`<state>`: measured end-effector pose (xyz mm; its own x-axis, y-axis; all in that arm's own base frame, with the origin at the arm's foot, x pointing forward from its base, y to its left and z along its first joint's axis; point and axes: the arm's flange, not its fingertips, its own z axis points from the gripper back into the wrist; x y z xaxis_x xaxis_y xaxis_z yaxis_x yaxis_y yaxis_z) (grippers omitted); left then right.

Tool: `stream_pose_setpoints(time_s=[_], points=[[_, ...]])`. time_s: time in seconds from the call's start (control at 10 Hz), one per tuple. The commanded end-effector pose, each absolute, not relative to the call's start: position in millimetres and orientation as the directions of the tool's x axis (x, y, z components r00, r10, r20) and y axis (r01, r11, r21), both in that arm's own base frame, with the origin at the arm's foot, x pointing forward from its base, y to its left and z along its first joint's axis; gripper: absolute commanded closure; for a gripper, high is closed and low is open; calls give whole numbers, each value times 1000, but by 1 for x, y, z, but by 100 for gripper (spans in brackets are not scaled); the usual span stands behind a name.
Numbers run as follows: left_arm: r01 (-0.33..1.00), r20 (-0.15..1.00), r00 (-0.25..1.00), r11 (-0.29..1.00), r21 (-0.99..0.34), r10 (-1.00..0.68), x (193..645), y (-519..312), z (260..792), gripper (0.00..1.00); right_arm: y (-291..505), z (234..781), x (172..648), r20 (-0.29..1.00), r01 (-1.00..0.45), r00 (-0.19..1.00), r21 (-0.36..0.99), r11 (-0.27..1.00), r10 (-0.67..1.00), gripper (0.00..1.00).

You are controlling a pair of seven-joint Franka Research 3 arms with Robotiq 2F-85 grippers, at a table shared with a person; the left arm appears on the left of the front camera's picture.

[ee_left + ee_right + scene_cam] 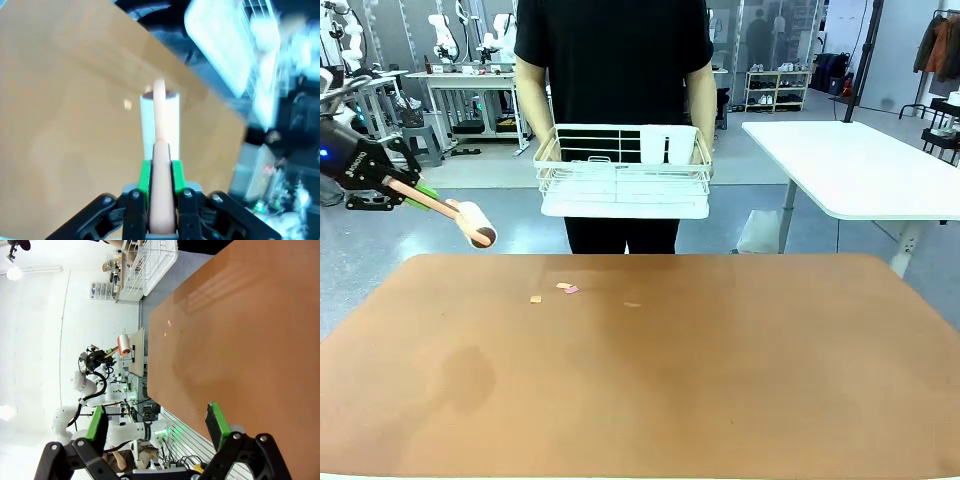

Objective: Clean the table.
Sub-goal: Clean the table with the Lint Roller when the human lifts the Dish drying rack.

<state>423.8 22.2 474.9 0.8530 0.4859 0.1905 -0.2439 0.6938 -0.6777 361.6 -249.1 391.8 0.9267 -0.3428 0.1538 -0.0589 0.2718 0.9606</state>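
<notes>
The reddish-brown table fills the lower front view, with three small paper scraps near its far left-middle. My left gripper hovers left of the table's far corner, shut on the peach handle of a lint roller whose white roll points toward the table. In the left wrist view the handle sits between the green pads and the lint roller hangs above the table, beside a scrap. My right gripper stands open off to the side, outside the front view.
A person at the far side holds a white wire basket with a tray under it, above the far edge. A white-topped table stands at the back right. Scraps show far off in the right wrist view.
</notes>
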Motion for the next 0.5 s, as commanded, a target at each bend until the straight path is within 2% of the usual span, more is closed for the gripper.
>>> stream_pose_setpoints(time_s=[0.0, 0.2, 0.3, 0.4], points=[[216, 361, 932, 845, -489, -29, 464, 2, 498, 79, -248, 394, 360, 161, -68, 925, 962, 266, -344, 0], [349, 285, 927, 843, -411, -245, 508, -9, 462, 79, -248, 394, 360, 161, -68, 925, 962, 266, -344, 0], [396, 251, 913, 851, -344, -323, 524, -13, 438, 79, -248, 394, 360, 161, -68, 925, 962, 266, -344, 0], [421, 236, 904, 841, -340, -357, 536, -14, 418, 79, -248, 394, 360, 161, -68, 925, 962, 266, -344, 0]])
